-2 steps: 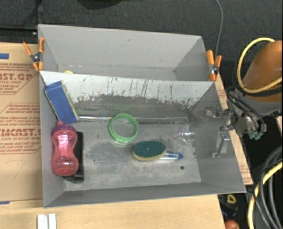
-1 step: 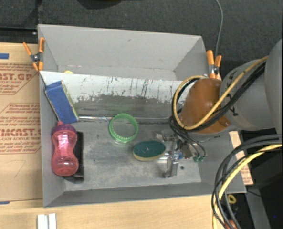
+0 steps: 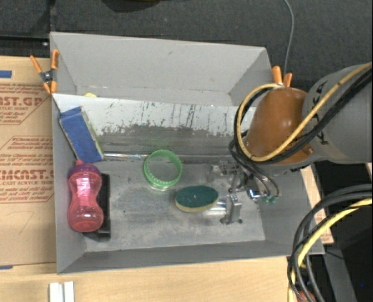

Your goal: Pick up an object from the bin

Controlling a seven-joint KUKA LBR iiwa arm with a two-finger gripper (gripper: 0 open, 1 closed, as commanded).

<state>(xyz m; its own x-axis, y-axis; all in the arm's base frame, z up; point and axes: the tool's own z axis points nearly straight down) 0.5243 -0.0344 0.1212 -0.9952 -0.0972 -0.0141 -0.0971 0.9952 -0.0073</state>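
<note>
Here, the biggest thing is the grey metal bin [image 3: 173, 68], with its tall back wall and flat floor; next is the big grey robot arm [image 3: 337, 124], which comes in from the right side with a round orange cover [image 3: 277, 124] and yellow and black cables on it; then comes a pink bottle [image 3: 85, 200], lying on its side by the left wall, on top of a flat black thing [image 3: 105, 214]; just behind the bottle there is a blue block [image 3: 79, 134], lying slanted in the back left corner; near the middle of the floor sits a see-through green ring [image 3: 163, 182], open on top; just in front of it and a bit to the right lies a dark green oval pad [image 3: 195, 197] with a pale edge, flat on the floor; there is also the pincer [image 3: 231, 211], which is down low near the floor at the right end of that pad, very close beside it; I cannot tell how far open the pincer is, and I cannot tell if it has hold of the pad or is only next to it.
</note>
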